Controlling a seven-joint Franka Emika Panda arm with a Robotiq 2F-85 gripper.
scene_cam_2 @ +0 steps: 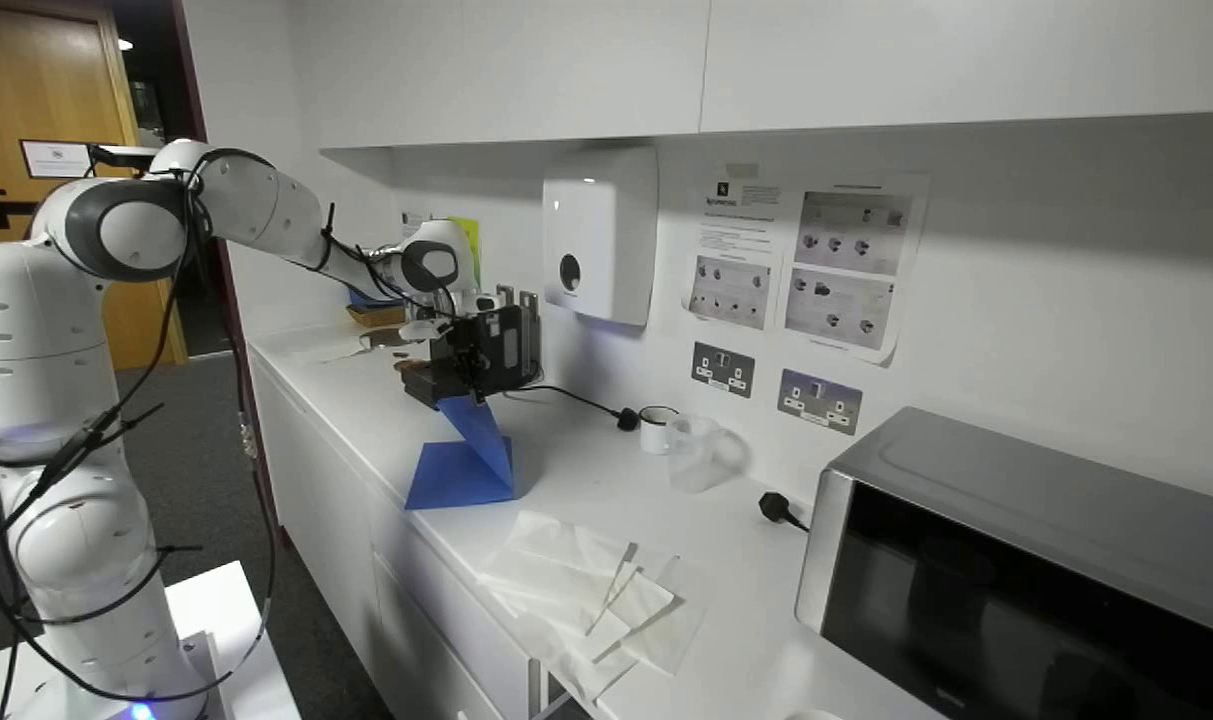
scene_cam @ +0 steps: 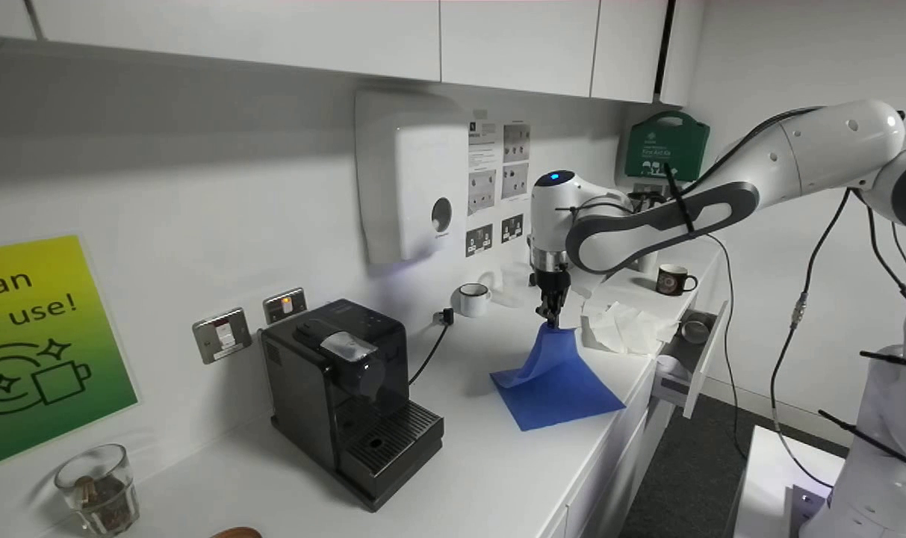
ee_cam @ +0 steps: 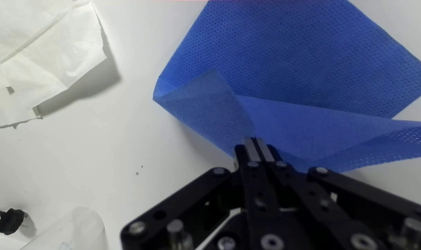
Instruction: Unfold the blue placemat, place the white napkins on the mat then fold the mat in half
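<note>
The blue placemat (scene_cam: 565, 396) lies on the white counter with one part lifted off the surface. It also shows in an exterior view (scene_cam_2: 456, 478) and in the wrist view (ee_cam: 300, 59), where the lifted part curves up over the flat part. My gripper (scene_cam: 551, 321) is shut on the raised edge of the mat and holds it above the counter; its fingertips are together in the wrist view (ee_cam: 255, 139). The white napkins (scene_cam_2: 606, 590) lie in a loose, overlapping pile on the counter beside the mat, apart from it. They also show in the wrist view (ee_cam: 54, 59).
A black coffee machine (scene_cam: 348, 403) stands on the counter near the wall. A white mug (scene_cam: 473, 300) and a clear cup (scene_cam_2: 694, 455) stand by the wall. A microwave (scene_cam_2: 1016, 560) stands beyond the napkins. A drawer (scene_cam: 703, 359) is open below the counter edge.
</note>
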